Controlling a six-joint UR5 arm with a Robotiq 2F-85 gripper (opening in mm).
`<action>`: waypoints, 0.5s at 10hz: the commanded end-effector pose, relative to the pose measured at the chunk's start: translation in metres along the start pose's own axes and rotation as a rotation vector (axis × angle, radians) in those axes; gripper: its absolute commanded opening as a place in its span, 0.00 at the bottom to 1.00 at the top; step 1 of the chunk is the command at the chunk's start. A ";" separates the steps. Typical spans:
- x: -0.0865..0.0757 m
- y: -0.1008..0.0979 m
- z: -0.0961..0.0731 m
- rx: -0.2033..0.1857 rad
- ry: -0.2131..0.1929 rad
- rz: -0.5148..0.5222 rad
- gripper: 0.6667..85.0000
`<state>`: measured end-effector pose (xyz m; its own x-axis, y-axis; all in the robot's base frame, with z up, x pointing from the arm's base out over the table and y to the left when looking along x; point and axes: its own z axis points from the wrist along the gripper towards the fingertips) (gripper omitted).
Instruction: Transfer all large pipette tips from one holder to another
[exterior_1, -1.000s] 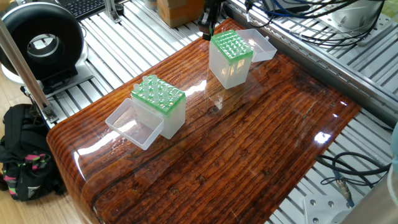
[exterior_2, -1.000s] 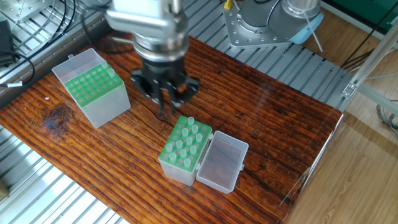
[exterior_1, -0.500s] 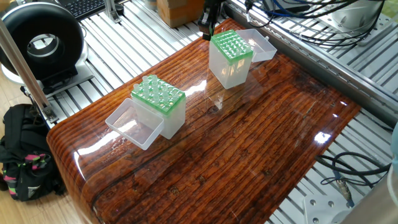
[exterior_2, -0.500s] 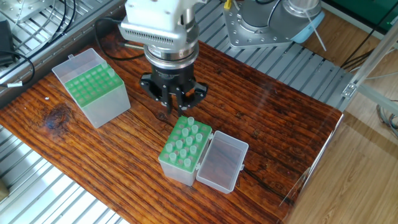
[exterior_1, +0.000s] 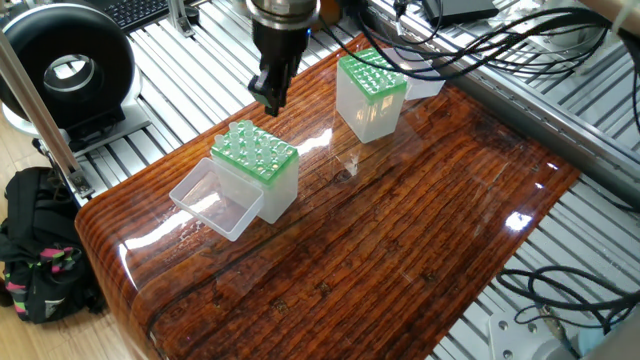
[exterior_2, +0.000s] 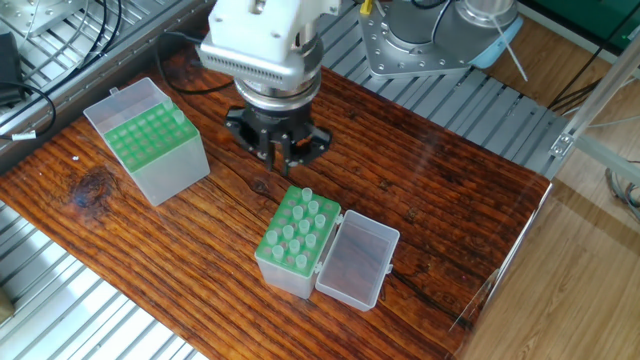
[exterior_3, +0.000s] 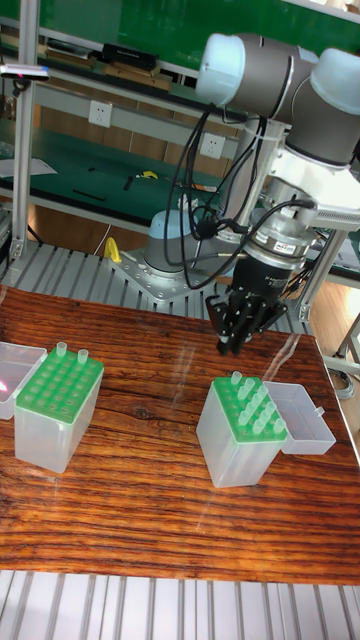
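Note:
Several large pipette tips (exterior_2: 300, 222) stand in a clear holder with a green rack (exterior_2: 283, 262), also seen in the one fixed view (exterior_1: 257, 163) and the tall view (exterior_3: 243, 432). My gripper (exterior_2: 283, 162) hangs well above the table beside that holder's far end, fingers pointing down, a small gap between them, nothing visible in it. It shows too in the one fixed view (exterior_1: 271, 98) and the tall view (exterior_3: 233, 343). The second holder (exterior_2: 152, 148) stands apart to the left, with two tips (exterior_3: 70, 353) at one corner of its rack.
Each holder's clear lid lies hinged open beside it (exterior_2: 356, 262) (exterior_3: 10, 372). The robot base (exterior_2: 432, 38) sits behind the wooden table. A black round device (exterior_1: 66, 66) and cables (exterior_1: 500, 45) lie off the table on the aluminium frame, a backpack on the floor beside it.
The gripper has shifted to the right and back, towards the far end of the tip-filled holder. In the one fixed view the arm has come into the picture.

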<state>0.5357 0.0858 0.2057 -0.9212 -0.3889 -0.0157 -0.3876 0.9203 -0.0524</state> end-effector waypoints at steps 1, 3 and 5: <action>0.037 0.029 -0.005 -0.003 0.065 0.020 0.29; 0.037 0.048 0.007 0.000 0.063 0.029 0.29; 0.028 0.042 0.012 0.018 0.067 0.026 0.29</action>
<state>0.4967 0.1043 0.1981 -0.9291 -0.3677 0.0406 -0.3697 0.9267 -0.0669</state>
